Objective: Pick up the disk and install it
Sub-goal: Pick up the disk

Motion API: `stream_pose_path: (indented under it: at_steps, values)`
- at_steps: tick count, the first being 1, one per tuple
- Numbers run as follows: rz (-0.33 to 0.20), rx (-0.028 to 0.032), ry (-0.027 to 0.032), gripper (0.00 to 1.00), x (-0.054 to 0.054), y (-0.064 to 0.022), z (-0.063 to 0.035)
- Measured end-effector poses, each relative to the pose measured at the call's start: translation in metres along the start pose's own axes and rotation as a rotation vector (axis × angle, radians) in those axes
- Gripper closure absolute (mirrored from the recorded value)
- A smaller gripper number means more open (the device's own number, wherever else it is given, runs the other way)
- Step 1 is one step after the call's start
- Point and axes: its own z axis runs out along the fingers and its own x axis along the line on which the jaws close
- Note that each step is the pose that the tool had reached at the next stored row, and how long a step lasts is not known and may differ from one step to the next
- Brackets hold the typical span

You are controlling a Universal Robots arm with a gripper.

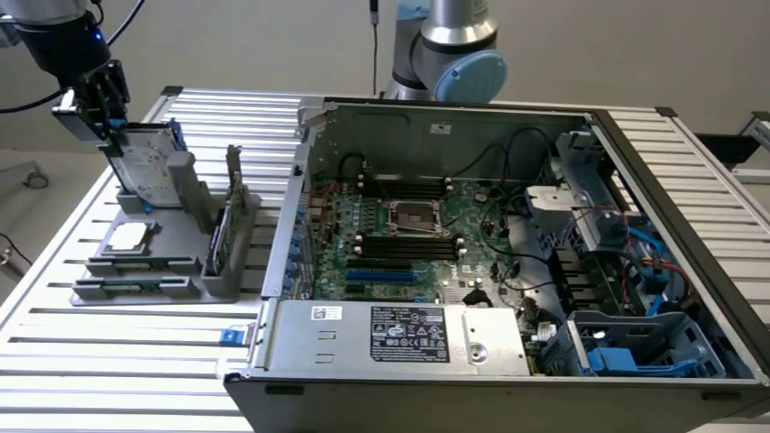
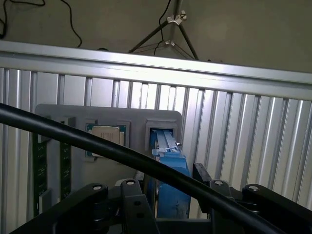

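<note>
Exterior view: the claw [image 1: 106, 113] hangs just above the disk [image 1: 147, 162], which stands upright in a grey holder [image 1: 169, 266]. An open computer case [image 1: 481, 225] lies well apart.
Wrist view: the claw [image 2: 168, 187] is spread and flanks the disk's [image 2: 168, 158] blue edge. A black cable [image 2: 97, 146] crosses in front.

The silver-grey rectangular hard drive [image 1: 147, 161] carries a white printed label and sits in a blue plastic carrier bracket. It stands on edge, leaning slightly, in the rear slot of a grey plastic holder [image 1: 180, 271], at about ten o'clock in the exterior view.
</note>
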Motion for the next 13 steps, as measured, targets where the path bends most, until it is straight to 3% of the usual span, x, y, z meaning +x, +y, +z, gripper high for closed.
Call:
stream_pose_path:
  at_steps: [13]
  values:
    - [0.000, 0.0000, 0.0000, 0.51, 0.0000, 0.0000, 0.0000]
